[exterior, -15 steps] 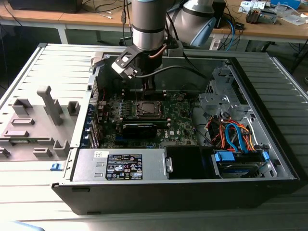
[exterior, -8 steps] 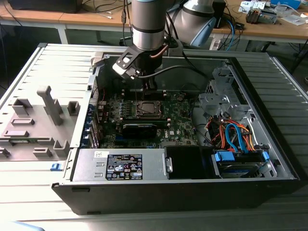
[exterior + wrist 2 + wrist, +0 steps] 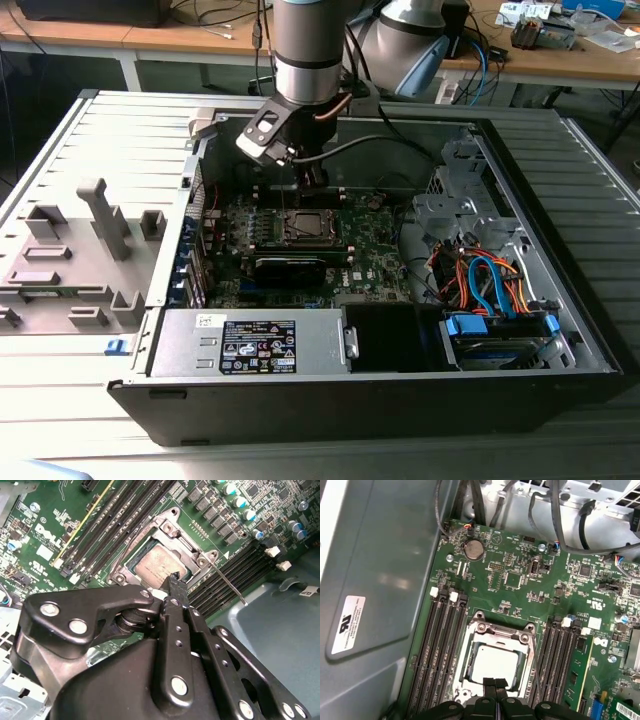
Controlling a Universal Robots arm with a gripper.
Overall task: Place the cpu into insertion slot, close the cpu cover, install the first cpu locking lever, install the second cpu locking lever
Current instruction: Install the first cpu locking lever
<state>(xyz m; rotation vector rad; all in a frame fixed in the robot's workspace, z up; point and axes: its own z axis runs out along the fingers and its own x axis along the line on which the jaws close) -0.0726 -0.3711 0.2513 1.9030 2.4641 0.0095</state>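
The cpu lies flat in the insertion slot, its silver-grey top showing in both wrist views. Around it sits the cpu cover, a silver frame lying down over the chip's edges. A thin locking lever sticks out from one socket corner over the memory slots, unlatched. My gripper hangs just above the socket's edge with its black fingertips shut together and nothing seen between them. In the exterior view the gripper is just behind the socket inside the open case.
Long black memory slots flank the socket on both sides. A thin circuit board stands upright in front of it, then the power supply. Coloured cables and a drive cage fill the exterior view's right. A grey fixture stands outside the case.
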